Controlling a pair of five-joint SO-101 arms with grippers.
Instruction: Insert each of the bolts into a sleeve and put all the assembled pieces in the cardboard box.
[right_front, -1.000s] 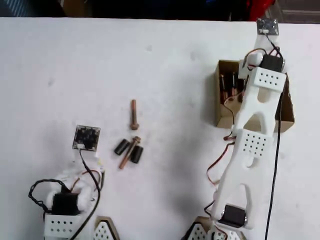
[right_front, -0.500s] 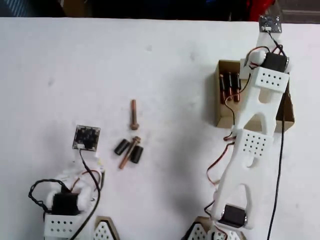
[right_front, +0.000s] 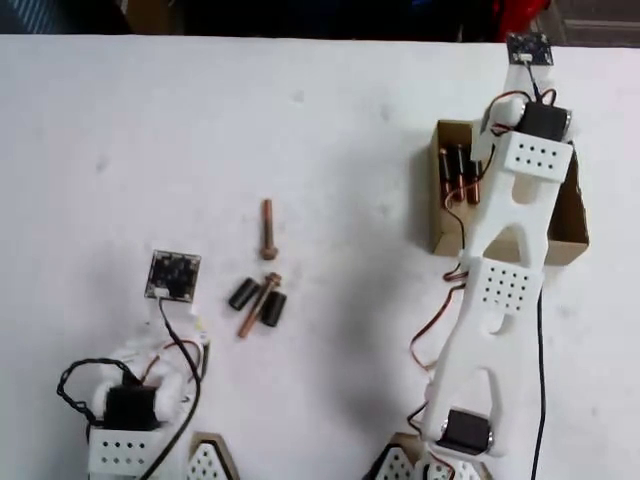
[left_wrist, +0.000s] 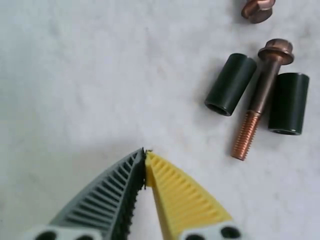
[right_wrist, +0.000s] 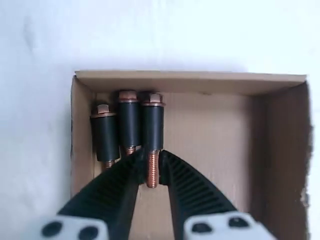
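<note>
The cardboard box (right_wrist: 190, 81) holds three bolts pushed into black sleeves, lying side by side against one wall. My right gripper (right_wrist: 151, 155) is inside the box, its fingers closed against the copper thread of the third assembled piece (right_wrist: 152, 125). From above, the right arm (right_front: 520, 190) stretches over the box (right_front: 437, 200). My left gripper (left_wrist: 145, 152) is shut and empty, low over the table near two loose black sleeves (left_wrist: 230, 84) (left_wrist: 288, 103) with a copper bolt (left_wrist: 262, 97) between them. A second loose bolt (right_front: 267, 228) lies just beyond them.
The left arm (right_front: 130, 400) sits folded at the table's front left corner. The loose bolt (right_front: 259, 305) and the two sleeves (right_front: 244, 294) (right_front: 273, 308) lie at mid-table. White table top stretches between them and the box.
The right wrist has shifted slightly over the box, and a third assembled piece now shows beside the other two. The left arm has not moved.
</note>
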